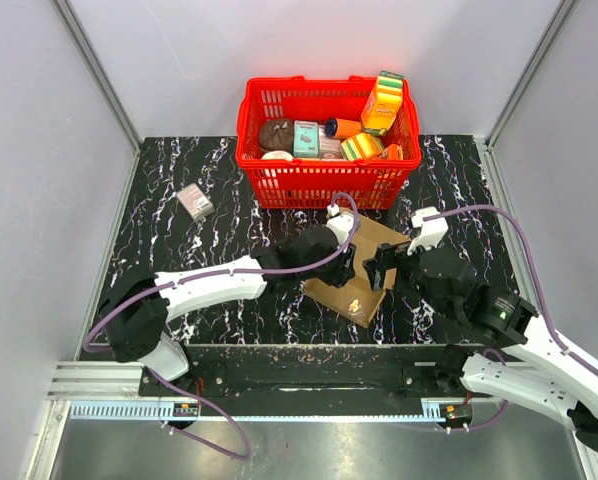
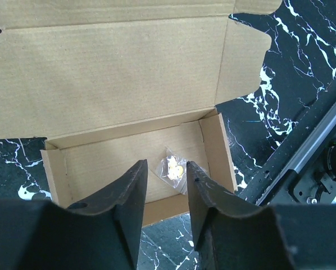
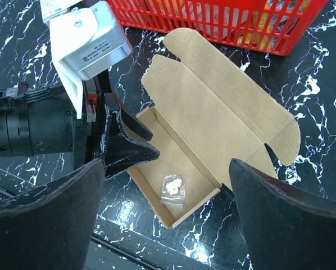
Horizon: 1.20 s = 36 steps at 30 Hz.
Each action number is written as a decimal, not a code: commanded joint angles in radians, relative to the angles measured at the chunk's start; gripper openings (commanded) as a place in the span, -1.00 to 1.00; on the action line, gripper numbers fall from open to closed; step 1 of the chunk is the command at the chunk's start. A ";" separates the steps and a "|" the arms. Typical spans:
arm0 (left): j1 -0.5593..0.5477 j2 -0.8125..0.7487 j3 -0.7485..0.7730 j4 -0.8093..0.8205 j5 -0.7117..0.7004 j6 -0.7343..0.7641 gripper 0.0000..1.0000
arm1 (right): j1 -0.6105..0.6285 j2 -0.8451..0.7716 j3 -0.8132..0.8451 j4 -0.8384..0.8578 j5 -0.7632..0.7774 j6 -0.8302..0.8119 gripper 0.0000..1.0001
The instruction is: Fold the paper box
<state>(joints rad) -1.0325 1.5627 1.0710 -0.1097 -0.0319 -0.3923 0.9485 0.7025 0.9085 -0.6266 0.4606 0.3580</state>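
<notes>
The brown paper box (image 1: 379, 238) lies on the black marble table just in front of the red basket. Its tray (image 2: 100, 163) stands formed with low walls, and the lid panel (image 3: 213, 107) lies flat toward the basket. A small clear bag (image 3: 173, 187) with something yellow in it rests on the tray floor. My left gripper (image 2: 165, 166) hovers over the tray's near wall, jaws apart with nothing between them. Above the tray's other end, my right gripper (image 3: 167, 169) stands wide open and empty.
The red basket (image 1: 324, 185) holds several colourful packages at the back of the table. A small pinkish-grey box (image 1: 195, 202) lies to its left. A metal rail (image 2: 308, 152) runs along the table's near edge.
</notes>
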 commanded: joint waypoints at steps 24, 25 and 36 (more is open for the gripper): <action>0.420 -0.383 -0.267 0.182 0.119 -0.074 -0.03 | -0.479 0.167 0.017 -0.084 -0.227 0.237 0.87; 0.448 -0.371 -0.260 0.148 0.116 -0.077 -0.03 | -0.517 0.167 0.010 -0.082 -0.226 0.254 0.85; 0.500 -0.156 -0.057 -0.042 0.003 -0.010 -0.16 | -0.706 0.204 -0.069 -0.061 -0.161 0.340 0.45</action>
<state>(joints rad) -0.5392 1.3689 0.9371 -0.1337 -0.0120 -0.4290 0.2920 0.8845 0.8703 -0.7116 0.2974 0.6518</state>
